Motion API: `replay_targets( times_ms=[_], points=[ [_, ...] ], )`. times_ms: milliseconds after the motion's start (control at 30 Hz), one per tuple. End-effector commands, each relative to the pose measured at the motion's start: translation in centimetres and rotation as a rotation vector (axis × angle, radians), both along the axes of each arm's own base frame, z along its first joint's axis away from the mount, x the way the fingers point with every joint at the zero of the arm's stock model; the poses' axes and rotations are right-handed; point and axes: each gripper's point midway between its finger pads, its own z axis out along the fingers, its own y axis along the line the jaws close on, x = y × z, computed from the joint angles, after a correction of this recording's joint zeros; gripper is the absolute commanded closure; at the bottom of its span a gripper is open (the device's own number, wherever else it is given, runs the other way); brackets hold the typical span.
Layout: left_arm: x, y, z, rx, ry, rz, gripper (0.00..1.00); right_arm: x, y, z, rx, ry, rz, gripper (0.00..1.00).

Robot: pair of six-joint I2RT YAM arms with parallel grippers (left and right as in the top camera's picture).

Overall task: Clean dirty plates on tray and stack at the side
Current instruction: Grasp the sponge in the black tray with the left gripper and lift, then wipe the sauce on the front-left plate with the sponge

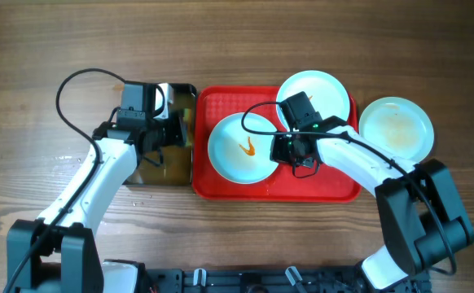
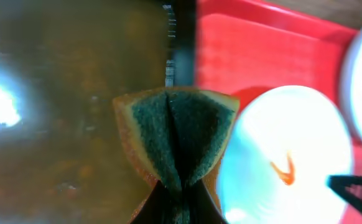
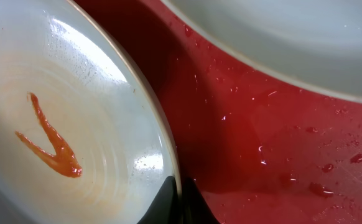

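A folded sponge (image 2: 171, 134) is being pinched by the left tool (image 2: 173, 202), over the black tray of brown water (image 2: 56, 93). The plate with the orange squiggle (image 1: 230, 153) is lying on the red tray (image 1: 221, 102), just beside this tool, on its right. Its far rim is being pinched by the right tool (image 3: 180, 202). The left arm is being held bent, wrist pointing down at the water.

Three plates (image 1: 243, 148): one at the right fingers (image 3: 168, 202), two beyond them. One red tray (image 1: 335, 183), one black tray (image 1: 172, 175), one sponge (image 2: 171, 134) between the left fingers (image 2: 148, 214).
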Motion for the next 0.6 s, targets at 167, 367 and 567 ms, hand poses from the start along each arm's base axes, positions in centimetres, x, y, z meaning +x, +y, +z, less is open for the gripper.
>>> replay_targets(
  times_ms=[167,367,567],
  points=[
    [-1.3,-9.5,0.1,-0.338,0.098,-0.144,0.96,-0.3,-0.4,-0.1,-0.027,-0.008,0.019,0.95],
    [-2.7,-15.8,-2.6,-0.444,0.197,-0.206,0.96,-0.2,-0.4,-0.1,-0.027,-0.008,0.019,0.96],
    [-3.5,-18.7,-5.7,-0.456,0.248,-0.205,0.96,-0.3,-0.4,-0.1,-0.027,-0.008,0.019,0.96]
  ],
)
